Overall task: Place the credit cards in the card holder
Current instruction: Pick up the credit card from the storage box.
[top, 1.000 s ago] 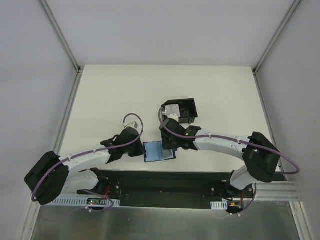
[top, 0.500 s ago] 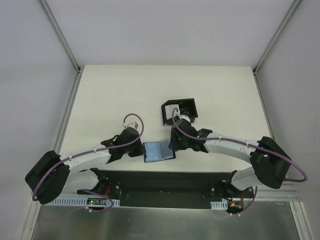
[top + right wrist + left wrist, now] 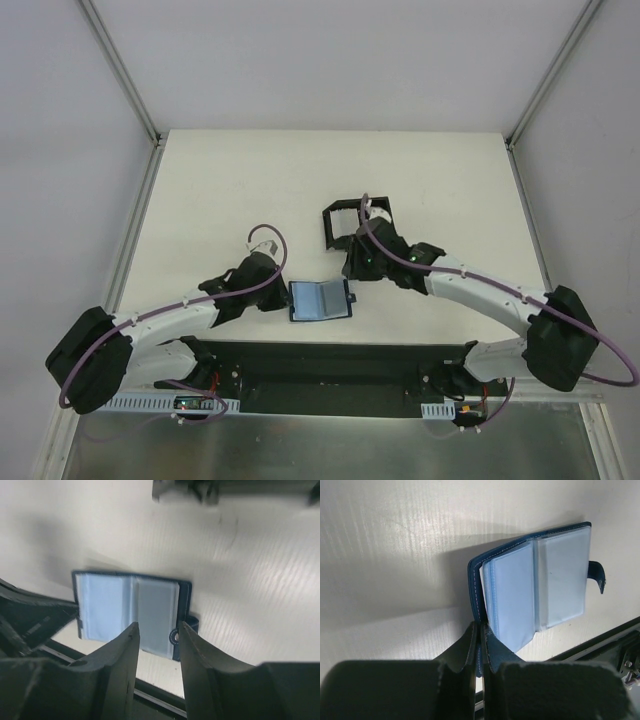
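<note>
The card holder (image 3: pixel 320 300) lies spread open on the table (image 3: pixel 250 180), close to the table's near edge. Directly left of the card holder sits the left gripper (image 3: pixel 283 300), clamped on the holder's left cover edge. A snap tab (image 3: pixel 351 299) sticks out from the holder's right edge. Just behind and slightly right of the card holder hangs the right gripper (image 3: pixel 352 272), above the table and apart from the holder. Farther behind the holder, also to the right, stands an open-topped box (image 3: pixel 335 215). In front of the card holder runs the arms' base plate (image 3: pixel 330 365).
</note>
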Tool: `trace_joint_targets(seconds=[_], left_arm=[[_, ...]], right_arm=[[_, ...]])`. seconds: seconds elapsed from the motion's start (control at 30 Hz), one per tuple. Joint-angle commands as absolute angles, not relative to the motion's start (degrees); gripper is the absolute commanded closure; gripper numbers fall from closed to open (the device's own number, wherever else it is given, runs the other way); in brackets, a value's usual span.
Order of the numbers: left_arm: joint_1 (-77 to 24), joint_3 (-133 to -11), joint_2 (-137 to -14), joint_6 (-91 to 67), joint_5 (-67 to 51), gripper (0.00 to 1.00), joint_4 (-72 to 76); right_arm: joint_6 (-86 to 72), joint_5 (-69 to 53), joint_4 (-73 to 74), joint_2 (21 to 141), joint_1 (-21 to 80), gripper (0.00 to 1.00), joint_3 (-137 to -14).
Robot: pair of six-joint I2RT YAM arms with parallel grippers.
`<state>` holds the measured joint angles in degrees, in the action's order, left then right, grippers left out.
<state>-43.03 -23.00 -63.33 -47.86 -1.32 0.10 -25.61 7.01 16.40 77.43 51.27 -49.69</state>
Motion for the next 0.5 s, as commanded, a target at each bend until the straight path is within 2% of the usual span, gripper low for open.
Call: trace_joint_targets(seconds=[0.0, 0.17, 0.47], left_arm=[[-42.6, -25.8, -62.8, -45.8, -2.7, 1.0, -0.4], [-42.6, -27.3, -63.4, -44.6, -3.6, 1.0, -0.3], [-42.7, -28.0, -63.9, -43.1, -3.7, 1.0, -0.4]], right_arm=[[-18.9, 8.4, 18.2, 72.8, 45.7, 0.55, -58.2], [-14.3, 4.0, 20.0, 77.8, 37.9, 0.39, -65.5], [-11.3, -7.5, 20.6, 94.4, 28.3, 0.31, -77.2]])
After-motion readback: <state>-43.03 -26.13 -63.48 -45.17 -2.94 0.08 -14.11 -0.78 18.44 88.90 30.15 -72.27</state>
